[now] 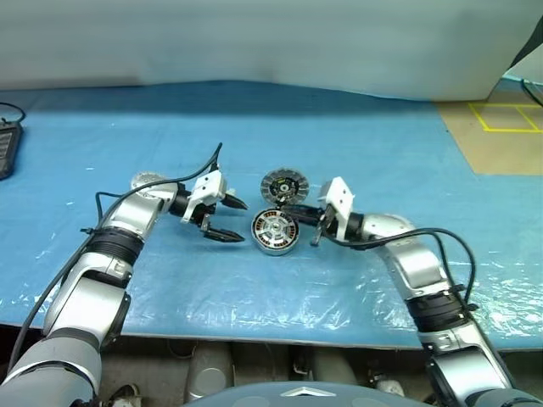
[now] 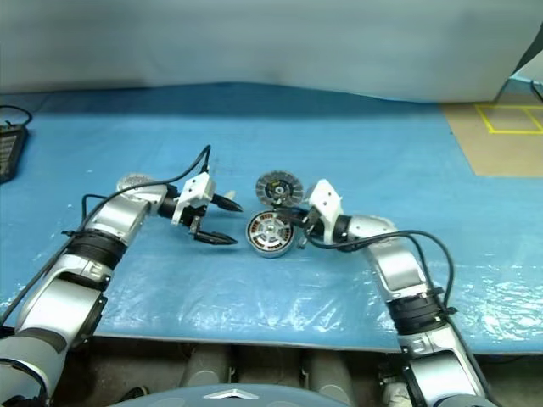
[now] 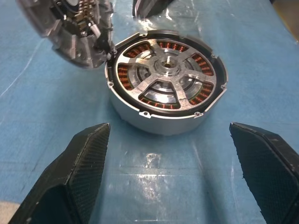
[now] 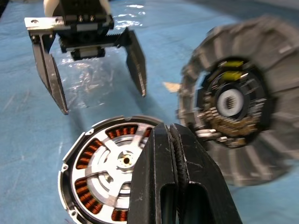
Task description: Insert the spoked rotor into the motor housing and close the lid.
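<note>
Here the left gripper [image 1: 228, 220] is seen with its two black fingers spread wide apart and nothing between them, aimed across at the motor housing [image 1: 275, 231], which sits just beside it on the table. The right gripper [image 1: 294, 212] is seen with its fingers pressed flat together, their tips at the rim of the housing and at the lower edge of the lid [image 1: 282, 185]; whether anything is pinched between them cannot be told. The spoked rotor [image 3: 166, 74] is already seated inside the housing, its silver spokes lying over the ring of copper windings. The lid is tilted up on edge just behind the housing, its segmented silver face and dark centre turned toward the robot. The parts are laid on a blue cloth [image 1: 365, 127] covering the table, with a sheet of clear glossy plastic [image 1: 280, 292] spread over the near part. A pale wall [image 1: 254, 42] is seen behind the table, and a brown board with yellow tape lines [image 1: 509, 119] on the table to the far right. A dark device [image 1: 7, 148] lies at the cloth's left edge.
</note>
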